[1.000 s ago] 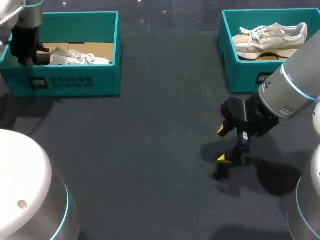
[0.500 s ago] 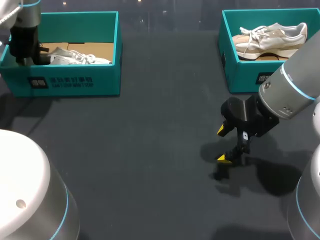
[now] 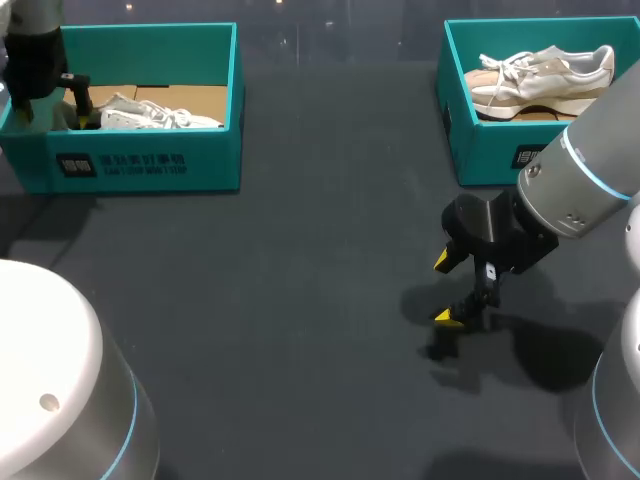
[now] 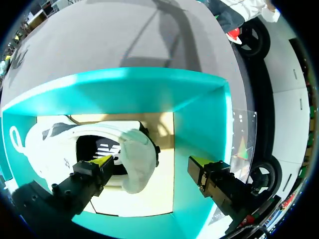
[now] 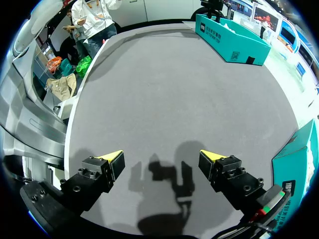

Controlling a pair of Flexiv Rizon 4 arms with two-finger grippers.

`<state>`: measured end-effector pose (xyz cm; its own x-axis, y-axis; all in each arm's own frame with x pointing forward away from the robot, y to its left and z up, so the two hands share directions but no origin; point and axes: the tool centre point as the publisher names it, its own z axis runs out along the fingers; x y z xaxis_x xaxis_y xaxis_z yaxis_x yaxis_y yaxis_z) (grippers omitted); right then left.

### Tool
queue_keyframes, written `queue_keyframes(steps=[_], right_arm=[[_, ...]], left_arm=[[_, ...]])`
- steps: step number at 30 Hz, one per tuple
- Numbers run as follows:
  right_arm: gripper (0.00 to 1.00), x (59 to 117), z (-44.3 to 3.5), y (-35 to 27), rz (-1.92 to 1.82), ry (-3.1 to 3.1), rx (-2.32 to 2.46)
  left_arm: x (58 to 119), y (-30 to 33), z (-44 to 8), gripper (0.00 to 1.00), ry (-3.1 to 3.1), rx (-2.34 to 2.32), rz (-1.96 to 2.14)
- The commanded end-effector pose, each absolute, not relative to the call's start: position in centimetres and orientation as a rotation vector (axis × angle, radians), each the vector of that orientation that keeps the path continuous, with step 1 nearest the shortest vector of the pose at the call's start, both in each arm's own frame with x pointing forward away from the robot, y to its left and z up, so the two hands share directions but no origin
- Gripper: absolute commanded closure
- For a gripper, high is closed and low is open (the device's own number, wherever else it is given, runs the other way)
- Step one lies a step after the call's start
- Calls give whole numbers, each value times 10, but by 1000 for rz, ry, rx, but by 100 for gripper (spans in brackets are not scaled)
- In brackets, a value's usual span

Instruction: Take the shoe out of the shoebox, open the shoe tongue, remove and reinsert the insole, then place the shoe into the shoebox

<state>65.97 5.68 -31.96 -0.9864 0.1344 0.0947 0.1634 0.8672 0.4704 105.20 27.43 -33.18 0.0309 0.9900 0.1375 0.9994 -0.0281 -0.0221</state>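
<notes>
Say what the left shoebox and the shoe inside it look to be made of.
The shoebox looks like cardboard: matte teal walls, raw brown floor inside. The shoe has a smooth white upper, perhaps leather or synthetic; the look leaves it open.

Head high behind, looking down; left wrist close over shoebox [image 4: 199,119], shared; right wrist over table [image 5: 174,99].

A dark square label [image 3: 76,166] and a line of dark print [image 3: 140,165] are showing on the near wall of the left shoebox [image 3: 215,160], too small to read. The right shoebox [image 3: 480,150] is carrying a similar label, partly hidden. A pale mark [image 4: 107,148] is showing inside the white shoe [image 4: 137,167], not legible as words.
</notes>
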Motion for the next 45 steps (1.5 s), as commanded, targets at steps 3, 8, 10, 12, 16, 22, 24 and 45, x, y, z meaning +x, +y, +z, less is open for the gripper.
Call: queue_keyframes(steps=[3,8,10,12,16,22,24,45], right_arm=[[0,659,-320,57,-755,-2981,-240],[0,659,-320,57,-755,-2981,-240],[0,659,-320,57,-755,-2981,-240],[0,659,-320,57,-755,-2981,-240],[0,659,-320,57,-755,-2981,-240],[0,659,-320,57,-755,-2981,-240],[0,659,-320,57,-755,-2981,-240],[0,659,-320,57,-755,-2981,-240]], left_arm=[[1039,275,-305,0,-2126,-2217,-131],[1034,274,-281,0,-2129,-2260,-116],[1033,274,-271,0,-2134,-2260,-126],[1032,273,-260,0,-2138,-2257,-129],[1031,271,-240,0,-2144,-2235,-151],[1029,270,-213,0,-2151,-2209,-166],[1028,270,-205,0,-2143,-2219,-162],[1021,274,-175,0,-2084,-2281,-172]])
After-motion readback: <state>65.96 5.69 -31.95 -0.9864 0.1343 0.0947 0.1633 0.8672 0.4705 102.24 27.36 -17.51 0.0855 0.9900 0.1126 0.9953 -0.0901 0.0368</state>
